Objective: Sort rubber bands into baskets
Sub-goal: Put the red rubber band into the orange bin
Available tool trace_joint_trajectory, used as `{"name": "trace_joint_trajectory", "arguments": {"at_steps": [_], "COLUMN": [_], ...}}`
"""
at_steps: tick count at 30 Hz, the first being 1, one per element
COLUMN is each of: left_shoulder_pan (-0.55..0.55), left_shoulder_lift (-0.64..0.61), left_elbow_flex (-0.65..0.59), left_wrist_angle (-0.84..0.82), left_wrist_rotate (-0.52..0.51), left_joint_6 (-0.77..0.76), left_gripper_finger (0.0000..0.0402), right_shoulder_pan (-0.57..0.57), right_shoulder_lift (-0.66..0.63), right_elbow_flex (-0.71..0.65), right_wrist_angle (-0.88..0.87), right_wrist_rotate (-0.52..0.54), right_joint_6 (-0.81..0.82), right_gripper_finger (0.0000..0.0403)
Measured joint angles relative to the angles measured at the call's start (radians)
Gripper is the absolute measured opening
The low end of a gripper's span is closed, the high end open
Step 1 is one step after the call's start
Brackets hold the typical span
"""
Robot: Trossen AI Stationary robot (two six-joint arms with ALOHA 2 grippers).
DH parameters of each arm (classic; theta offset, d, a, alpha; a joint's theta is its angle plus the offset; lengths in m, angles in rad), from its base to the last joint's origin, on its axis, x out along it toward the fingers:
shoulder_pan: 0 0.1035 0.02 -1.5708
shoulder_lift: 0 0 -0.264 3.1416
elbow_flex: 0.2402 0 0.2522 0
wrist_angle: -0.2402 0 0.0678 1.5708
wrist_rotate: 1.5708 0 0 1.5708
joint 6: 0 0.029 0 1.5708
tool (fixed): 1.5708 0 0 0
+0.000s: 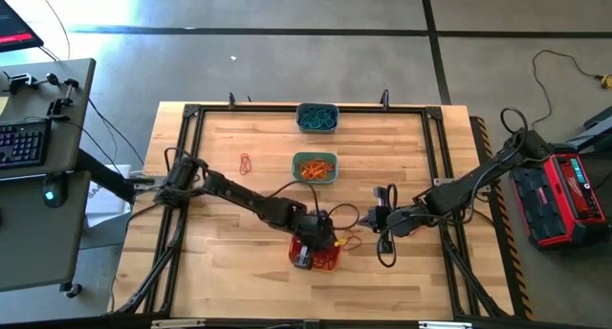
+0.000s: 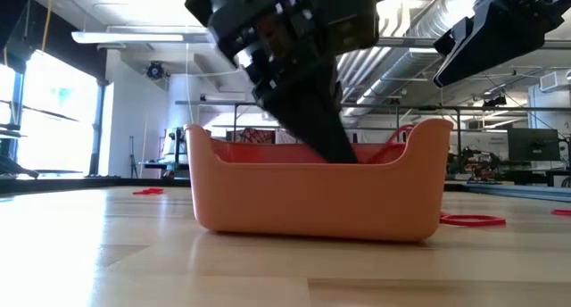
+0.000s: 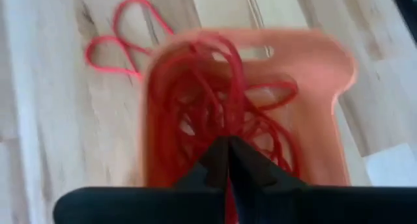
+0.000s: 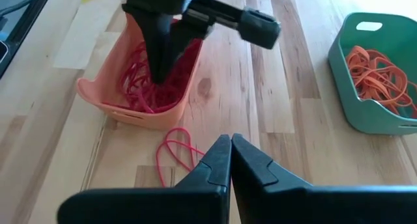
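Observation:
The orange basket (image 1: 316, 255) stands near the table's front edge and holds a tangle of red rubber bands (image 3: 208, 100). My left gripper (image 3: 228, 142) is shut and reaches down into this basket, its tips among the bands. My right gripper (image 4: 231, 140) hangs shut above the table to the basket's right, touching nothing. A loose red band (image 4: 176, 152) lies flat on the wood beside the basket, just beyond my right gripper's fingers. Another red band (image 1: 248, 163) lies flat at the table's left. My left gripper comes slanting down from the table's left into the orange basket. Its shut fingertips (image 4: 159, 74) are buried in the pile of red rubber bands (image 4: 140, 87). Whether a band is pinched between them, I cannot tell.
A teal-green basket (image 1: 315, 168) with orange bands stands mid-table. A grey-blue basket (image 1: 316, 117) with blue-teal bands stands at the far edge. A black frame (image 1: 191, 114) runs round the table. Bare wood lies to the left and right of the baskets.

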Motion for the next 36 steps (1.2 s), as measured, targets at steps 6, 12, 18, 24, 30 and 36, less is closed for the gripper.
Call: {"name": "trace_joint_trajectory", "arguments": {"at_steps": [6, 12, 18, 24, 30, 36], "left_shoulder_pan": [-0.006, -0.038, -0.063, -0.031, -0.034, -0.043], "left_shoulder_lift": [0.002, -0.002, -0.002, 0.007, 0.035, 0.043], "left_elbow_flex": [0.000, 0.090, 0.155, 0.159, 0.159, 0.159], "left_wrist_angle": [-0.016, -0.131, -0.169, -0.167, -0.152, -0.137], "left_wrist_rotate": [-0.021, -0.134, -0.173, -0.128, -0.117, -0.113], "left_joint_6": [0.039, 0.160, 0.431, 0.615, 0.693, 0.760], "left_gripper_finger": [0.0001, 0.0001, 0.0000, 0.0000, 0.0000, 0.0000], "right_shoulder_pan": [0.000, 0.000, 0.000, 0.000, 0.000, 0.000], "right_shoulder_lift": [0.000, 0.000, 0.000, 0.000, 0.000, -0.001], "right_elbow_flex": [0.000, 0.000, 0.000, 0.000, 0.000, 0.000], "right_wrist_angle": [-0.008, -0.015, -0.025, -0.038, -0.058, -0.061], "right_wrist_rotate": [0.000, 0.000, 0.001, 0.001, 0.001, 0.001], "right_joint_6": [0.001, 0.000, -0.001, 0.013, 0.025, 0.025], "right_gripper_finger": [0.0000, 0.0000, 0.0000, 0.0000, 0.0000, 0.0000]}}
